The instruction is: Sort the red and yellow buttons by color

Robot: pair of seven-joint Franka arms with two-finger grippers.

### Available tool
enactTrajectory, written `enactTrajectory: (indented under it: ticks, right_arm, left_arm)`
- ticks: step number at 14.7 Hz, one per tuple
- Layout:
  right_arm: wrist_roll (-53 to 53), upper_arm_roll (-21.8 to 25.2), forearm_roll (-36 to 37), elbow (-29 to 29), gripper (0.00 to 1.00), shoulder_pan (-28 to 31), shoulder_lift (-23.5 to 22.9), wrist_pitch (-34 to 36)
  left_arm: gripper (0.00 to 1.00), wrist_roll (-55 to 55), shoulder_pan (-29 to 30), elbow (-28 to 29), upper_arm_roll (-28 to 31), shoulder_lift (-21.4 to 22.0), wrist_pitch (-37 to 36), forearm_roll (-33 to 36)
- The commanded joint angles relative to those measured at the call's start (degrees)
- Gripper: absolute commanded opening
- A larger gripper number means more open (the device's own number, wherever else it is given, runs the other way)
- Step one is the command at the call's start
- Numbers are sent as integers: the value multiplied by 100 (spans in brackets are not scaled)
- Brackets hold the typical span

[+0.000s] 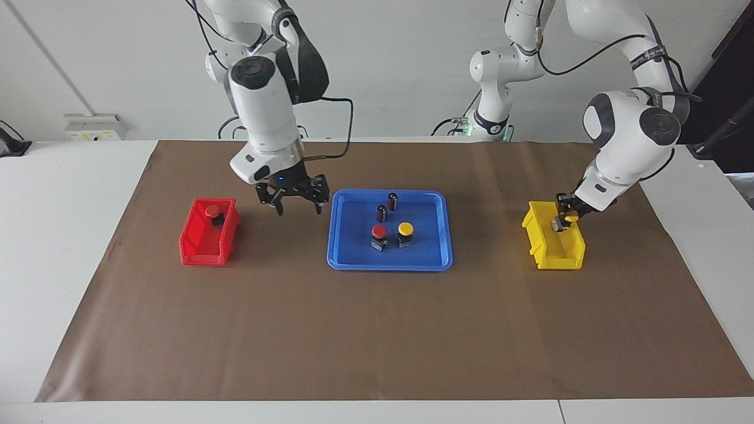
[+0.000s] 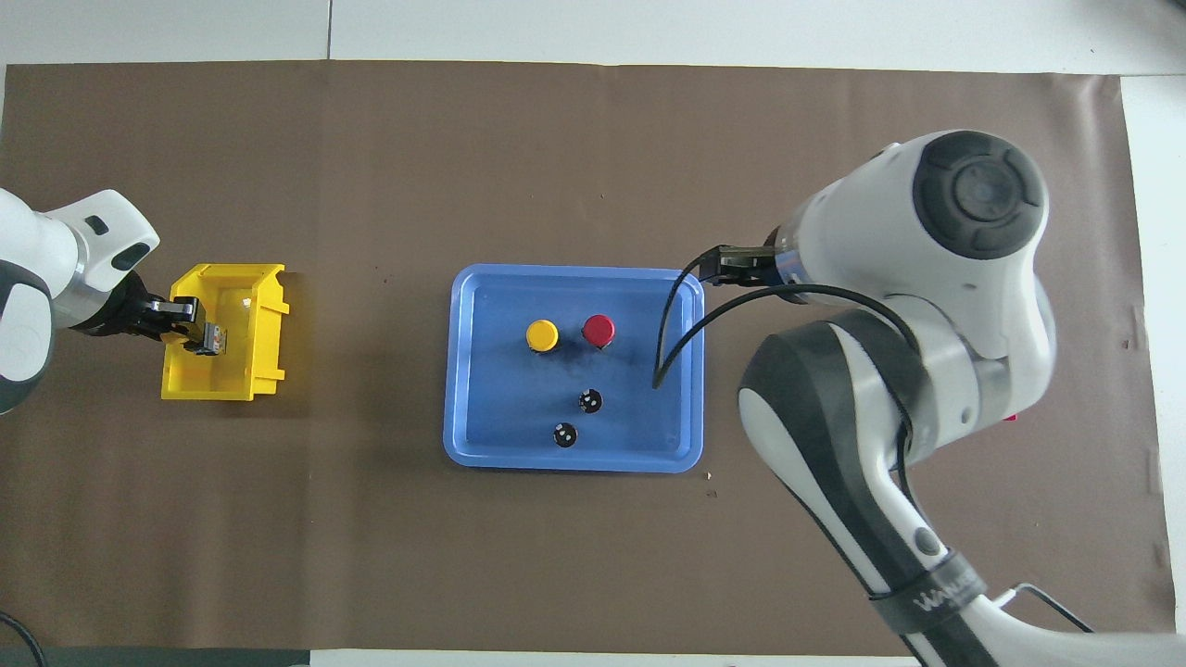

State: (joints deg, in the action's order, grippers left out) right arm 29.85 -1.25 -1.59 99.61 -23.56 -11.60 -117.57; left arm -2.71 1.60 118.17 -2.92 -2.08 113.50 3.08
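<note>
I see the left gripper (image 1: 566, 219) up over the yellow bin (image 1: 565, 254), fingers pinching a yellow-capped button (image 1: 564, 220) on its blocky black base. The right gripper (image 1: 293, 198) hangs spread and empty over bare brown paper btw the red bin (image 1: 197, 250), w/ one red button (image 1: 213, 213) inside, and the blue tray (image 1: 347, 247). Just beside it in the glossy rimmed tray sit a red button (image 1: 379, 235) and yellow button (image 1: 405, 232) side by side, plus two dark cylinders (image 1: 387, 206); there's open paper all around.

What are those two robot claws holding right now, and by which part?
The left gripper, over the yellow plastic bin, holds a yellow-capped push-button by its black base. The right gripper, between red bin and blue tray, holds nothing.
</note>
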Motion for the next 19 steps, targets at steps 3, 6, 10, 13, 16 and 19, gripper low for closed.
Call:
enactTrajectory:
  ticks: [3, 6, 10, 13, 16, 19]
  right_arm:
    - [978, 37, 404, -1190, 93, -631, -1247, -11]
    - [1075, 37, 466, -902, 92, -851, -1406, -370]
    - [1084, 37, 484, -479, 86, -948, -1284, -652]
    - [1084, 37, 484, -189, 86, -992, -1196, -881]
    - [1084, 37, 484, 40, 84, -1089, -1116, -1022]
    - [1084, 37, 484, 137, 82, -1106, -1081, -1013]
  left_arm:
    - [1, 148, 16, 1075, -25, 392, 970, 167]
    - [26, 139, 16, 1129, -25, 366, 1060, 167]
    - [61, 113, 16, 858, -25, 287, 920, 167]
    - [61, 130, 7, 182, -34, 138, 219, 167]
    - [100, 25, -27, -871, -34, 172, -931, 167]
    - [100, -133, -63, -2057, -69, 261, -2011, 132]
